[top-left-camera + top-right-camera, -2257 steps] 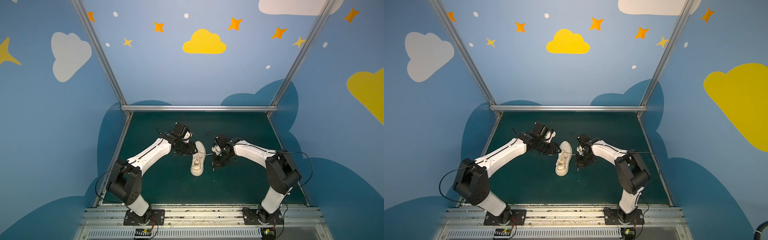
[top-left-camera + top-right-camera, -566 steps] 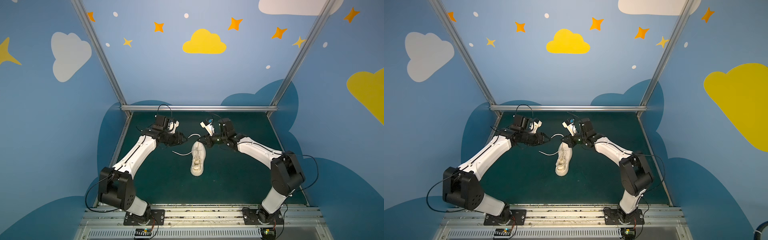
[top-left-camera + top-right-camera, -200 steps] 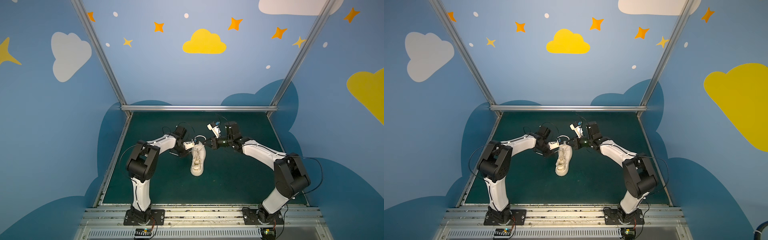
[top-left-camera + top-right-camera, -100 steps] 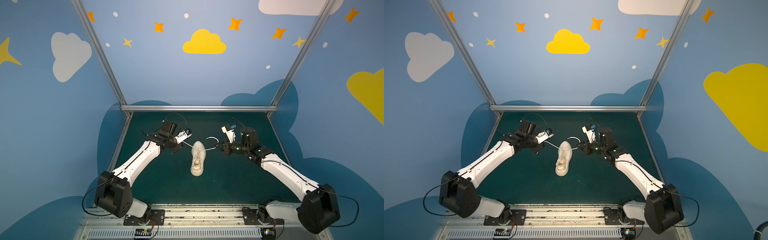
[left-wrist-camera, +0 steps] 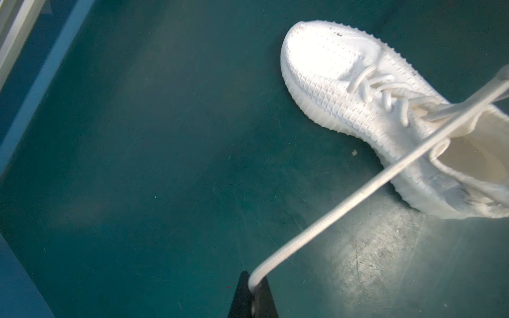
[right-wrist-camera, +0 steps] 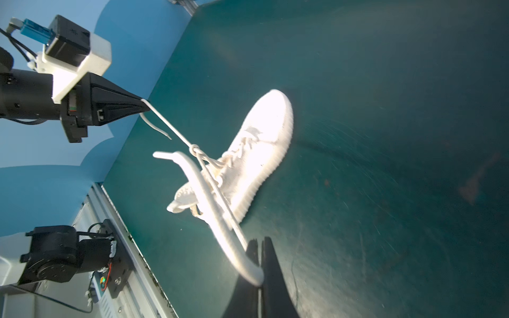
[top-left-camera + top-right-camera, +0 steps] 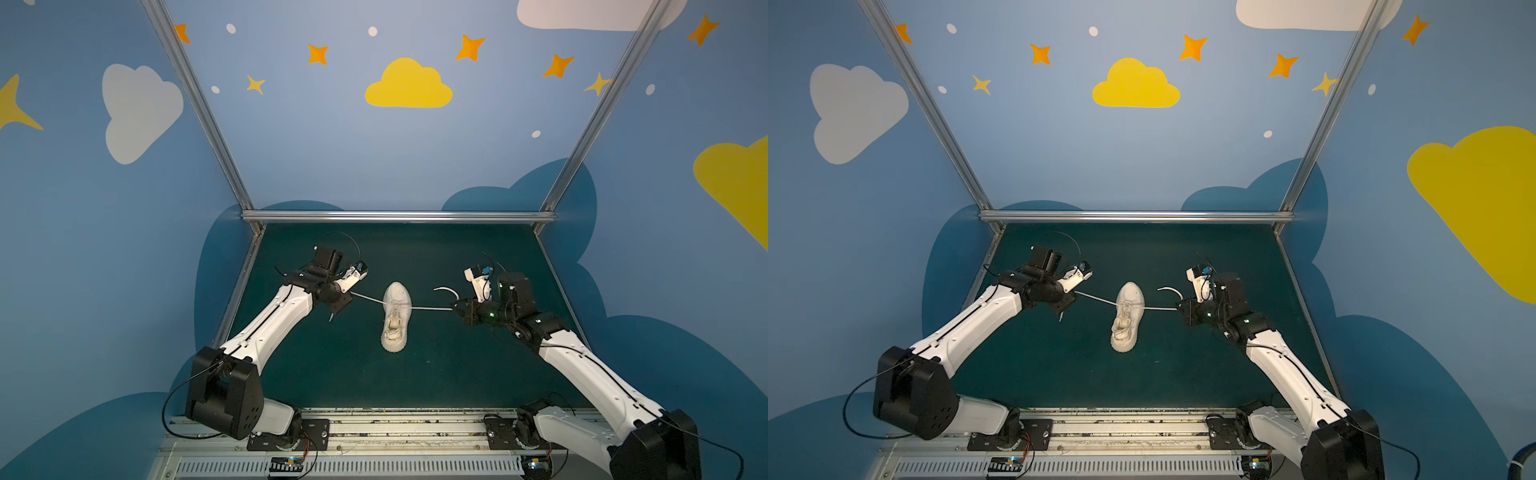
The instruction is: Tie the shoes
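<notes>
In both top views you have the shoe (image 7: pixel 395 316) (image 7: pixel 1127 318) standing on its sole near the middle of the green desk (image 7: pixel 415 374), with its toe toward the back wall and its heel toward the arm bases. Your left pincer (image 7: pixel 350 294) is to the left of the shoe and well apart from it, pinched tight on one lace. That left lace (image 7: pixel 368 298) runs straight and taut from the tips to the top of the shoe's lacing. The left wrist view shows you the same grip: the left pincer (image 5: pixel 252 286) clamps the lace (image 5: pixel 358 192), which crosses in front of the side of the shoe (image 5: pixel 344 90) toward its opening. Your right pincer (image 7: pixel 454 308), to the right of the shoe, is likewise clamped on the other lace. This right lace (image 7: pixel 430 308) is pulled in a straight line to the same spot. From the right wrist you see the two laces meet in a small knot (image 6: pixel 195 150) just above the tongue. In that view the right pincer (image 6: pixel 259 275) grips a thick, blurred stretch of lace, and the left pincer (image 6: pixel 144 106) shows beyond the shoe (image 6: pixel 261 143). A short loose end (image 7: pixel 444 289) curls up beside the right pincer, and another (image 7: pixel 331 318) hangs below the left pincer. Both pincers are clear of the shoe itself.
</notes>
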You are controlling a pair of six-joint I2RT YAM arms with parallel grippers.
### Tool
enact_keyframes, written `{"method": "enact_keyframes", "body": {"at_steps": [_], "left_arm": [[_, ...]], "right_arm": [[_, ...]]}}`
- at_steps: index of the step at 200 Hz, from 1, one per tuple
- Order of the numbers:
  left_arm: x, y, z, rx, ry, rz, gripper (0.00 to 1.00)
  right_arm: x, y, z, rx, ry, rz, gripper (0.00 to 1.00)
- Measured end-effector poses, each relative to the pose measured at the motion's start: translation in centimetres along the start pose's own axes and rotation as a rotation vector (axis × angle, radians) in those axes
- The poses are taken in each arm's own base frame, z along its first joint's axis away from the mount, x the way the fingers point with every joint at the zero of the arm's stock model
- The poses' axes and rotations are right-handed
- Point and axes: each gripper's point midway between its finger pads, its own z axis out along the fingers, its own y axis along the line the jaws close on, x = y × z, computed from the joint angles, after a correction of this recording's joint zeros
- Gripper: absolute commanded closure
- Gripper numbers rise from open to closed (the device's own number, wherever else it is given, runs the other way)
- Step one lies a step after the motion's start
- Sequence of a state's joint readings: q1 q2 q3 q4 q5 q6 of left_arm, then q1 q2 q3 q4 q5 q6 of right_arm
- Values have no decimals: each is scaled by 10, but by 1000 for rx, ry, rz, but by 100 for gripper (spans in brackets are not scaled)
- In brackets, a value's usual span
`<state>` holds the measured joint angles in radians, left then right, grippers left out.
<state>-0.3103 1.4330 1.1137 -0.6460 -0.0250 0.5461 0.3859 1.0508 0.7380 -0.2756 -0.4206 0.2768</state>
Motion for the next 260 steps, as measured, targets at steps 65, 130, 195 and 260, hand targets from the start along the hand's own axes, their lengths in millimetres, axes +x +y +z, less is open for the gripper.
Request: {"method": "enact_keyframes", "body": {"at_steps": [65, 130, 195, 260], "left_arm": [[21, 2, 29, 26, 93, -54, 97], [48, 30, 34, -28, 162, -204, 97], [72, 41, 31, -25, 191, -351, 97], [93, 34, 37, 15, 228, -433, 97]], "right_arm": [[27, -51, -16, 182, -8, 133, 100], [58, -97, -24, 294, 15, 334, 100], [85, -125, -31, 324, 15, 506, 100], [97, -134, -32, 287, 10, 628, 100]]}}
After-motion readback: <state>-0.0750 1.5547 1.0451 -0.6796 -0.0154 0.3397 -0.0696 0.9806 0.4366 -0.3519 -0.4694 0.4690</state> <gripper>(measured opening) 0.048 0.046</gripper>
